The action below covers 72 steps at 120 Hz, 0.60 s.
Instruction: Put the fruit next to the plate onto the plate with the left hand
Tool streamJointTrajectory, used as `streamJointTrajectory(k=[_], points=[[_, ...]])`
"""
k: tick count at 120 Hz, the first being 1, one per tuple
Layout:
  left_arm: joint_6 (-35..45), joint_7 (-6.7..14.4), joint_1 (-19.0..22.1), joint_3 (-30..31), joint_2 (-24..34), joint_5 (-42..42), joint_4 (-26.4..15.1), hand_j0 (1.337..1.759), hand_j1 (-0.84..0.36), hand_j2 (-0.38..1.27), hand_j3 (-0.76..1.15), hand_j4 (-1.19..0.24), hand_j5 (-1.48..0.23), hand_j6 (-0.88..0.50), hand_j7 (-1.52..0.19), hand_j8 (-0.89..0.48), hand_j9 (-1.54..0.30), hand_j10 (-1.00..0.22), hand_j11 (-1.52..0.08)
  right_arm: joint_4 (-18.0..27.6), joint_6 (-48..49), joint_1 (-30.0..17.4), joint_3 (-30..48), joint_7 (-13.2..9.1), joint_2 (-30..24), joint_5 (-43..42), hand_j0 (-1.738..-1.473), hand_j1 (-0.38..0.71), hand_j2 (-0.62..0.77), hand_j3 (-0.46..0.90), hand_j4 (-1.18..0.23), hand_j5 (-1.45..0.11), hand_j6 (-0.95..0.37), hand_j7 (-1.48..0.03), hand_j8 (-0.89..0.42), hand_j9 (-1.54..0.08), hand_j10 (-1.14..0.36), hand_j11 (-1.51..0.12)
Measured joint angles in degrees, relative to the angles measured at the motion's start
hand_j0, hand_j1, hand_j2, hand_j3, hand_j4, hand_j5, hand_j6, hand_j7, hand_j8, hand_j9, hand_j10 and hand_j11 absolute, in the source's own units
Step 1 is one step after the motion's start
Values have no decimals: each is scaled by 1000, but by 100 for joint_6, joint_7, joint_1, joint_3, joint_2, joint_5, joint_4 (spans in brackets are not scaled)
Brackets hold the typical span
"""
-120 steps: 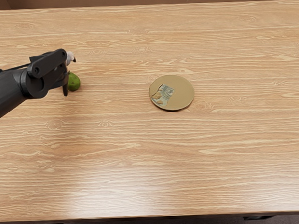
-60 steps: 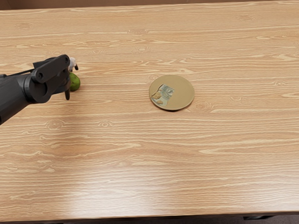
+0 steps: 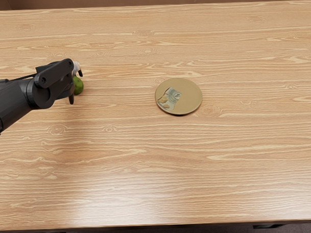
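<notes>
Lying on the left side of the table (image 3: 162,167), at mid-depth, is the fruit (image 3: 79,87): small, round and green, only its right part showing. It sits well apart from the plate (image 3: 190,96), which lies to its right near the table's centre. The plate is round, tan, and carries a grey-white patterned patch on its left half. The table is light wood with a pronounced grain running left to right; a strip of brown background shows beyond its far edge. The left arm (image 3: 14,98), dark grey, enters from the left edge and reaches rightward. The left hand (image 3: 60,81) sits over the fruit's left side, covering it. Whether the hand is clamped on the fruit cannot be told.
</notes>
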Motion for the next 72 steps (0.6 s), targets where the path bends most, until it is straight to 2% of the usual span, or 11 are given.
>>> streamJointTrajectory(k=[34,72], points=[[-6,3,8,0,0,-10,1,1658,-56,69,0,-340,-440,-341,-440,-340,-440,-340,-440,0,0,0,39,0,0,0,-1658,-310,-7,0,-33,-43,-33,-43,-33,-43,-33,-43],[-3,5,9,9,0,-90,3,1658,-133,84,0,-415,-516,-332,-525,-403,-526,-409,-526,0,0,0,54,0,0,0,-1658,-310,-7,0,-33,-43,-33,-43,-33,-43,-33,-43]])
